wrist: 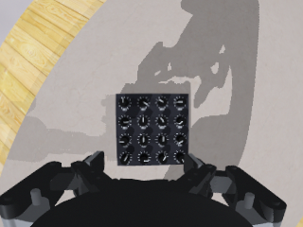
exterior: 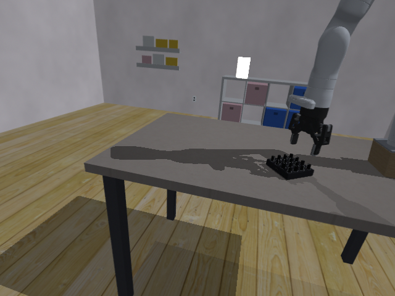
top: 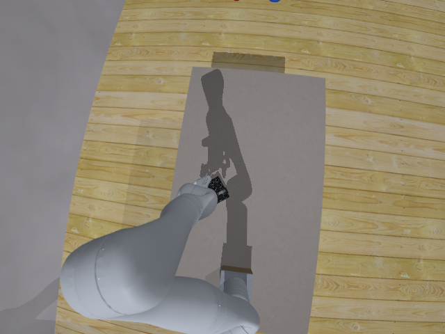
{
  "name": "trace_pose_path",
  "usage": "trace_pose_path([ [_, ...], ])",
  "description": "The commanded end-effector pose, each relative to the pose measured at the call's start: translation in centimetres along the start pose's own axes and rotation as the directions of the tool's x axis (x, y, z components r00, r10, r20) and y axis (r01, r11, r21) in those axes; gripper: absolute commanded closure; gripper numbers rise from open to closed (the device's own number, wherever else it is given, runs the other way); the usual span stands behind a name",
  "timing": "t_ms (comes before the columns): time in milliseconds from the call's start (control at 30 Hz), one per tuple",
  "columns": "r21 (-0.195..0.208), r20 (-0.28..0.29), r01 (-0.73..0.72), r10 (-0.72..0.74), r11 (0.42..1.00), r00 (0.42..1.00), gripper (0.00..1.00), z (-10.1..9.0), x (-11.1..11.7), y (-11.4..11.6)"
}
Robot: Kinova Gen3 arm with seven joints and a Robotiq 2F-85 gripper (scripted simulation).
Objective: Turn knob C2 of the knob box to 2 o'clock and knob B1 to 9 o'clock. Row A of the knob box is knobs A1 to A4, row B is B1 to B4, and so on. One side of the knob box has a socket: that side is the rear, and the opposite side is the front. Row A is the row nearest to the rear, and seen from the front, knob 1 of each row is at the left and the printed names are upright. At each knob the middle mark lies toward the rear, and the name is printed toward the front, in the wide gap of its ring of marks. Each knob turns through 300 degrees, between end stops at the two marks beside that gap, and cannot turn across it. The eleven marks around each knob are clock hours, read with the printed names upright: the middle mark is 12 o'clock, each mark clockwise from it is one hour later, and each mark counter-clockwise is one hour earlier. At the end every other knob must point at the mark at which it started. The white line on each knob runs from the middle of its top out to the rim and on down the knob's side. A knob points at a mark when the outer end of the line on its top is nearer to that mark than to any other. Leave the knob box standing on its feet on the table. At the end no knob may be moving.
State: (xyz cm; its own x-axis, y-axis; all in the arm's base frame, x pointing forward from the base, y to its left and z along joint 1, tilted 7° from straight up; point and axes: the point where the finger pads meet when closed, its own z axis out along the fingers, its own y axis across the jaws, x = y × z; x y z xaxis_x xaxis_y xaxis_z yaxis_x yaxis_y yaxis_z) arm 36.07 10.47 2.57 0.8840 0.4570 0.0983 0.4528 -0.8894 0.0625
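The black knob box (top: 220,189) (exterior: 287,164) (wrist: 151,130) stands on its feet on the grey table (top: 280,151) (exterior: 191,140) (wrist: 82,76). It carries a square grid of small black knobs with white lines; the names and marks are too small to read. My gripper (exterior: 305,145) (wrist: 144,162) is open and empty. It hangs a short way above the box, fingers pointing down. In the top view the arm hides most of the gripper and part of the box. In the wrist view the box lies just beyond the fingertips.
The arm's base stands on a brown block (top: 236,269) (exterior: 382,159) at the table's near end. A white cube shelf (exterior: 255,98) with pink and blue bins stands by the back wall. Wood floor surrounds the table.
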Motion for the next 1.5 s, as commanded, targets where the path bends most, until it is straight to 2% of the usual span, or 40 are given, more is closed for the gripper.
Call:
trace_pose_path([
  [0,0.0,-0.001,0.0,0.0,1.0,1.0,0.0,0.0,0.0,0.0],
  [467,0.0,-0.001,0.0,0.0,1.0,1.0,0.0,0.0,-0.5,0.0],
  [1233,0.0,-0.001,0.0,0.0,1.0,1.0,0.0,0.0,-4.5,0.2],
  [1467,0.0,-0.001,0.0,0.0,1.0,1.0,0.0,0.0,-5.0,0.2],
])
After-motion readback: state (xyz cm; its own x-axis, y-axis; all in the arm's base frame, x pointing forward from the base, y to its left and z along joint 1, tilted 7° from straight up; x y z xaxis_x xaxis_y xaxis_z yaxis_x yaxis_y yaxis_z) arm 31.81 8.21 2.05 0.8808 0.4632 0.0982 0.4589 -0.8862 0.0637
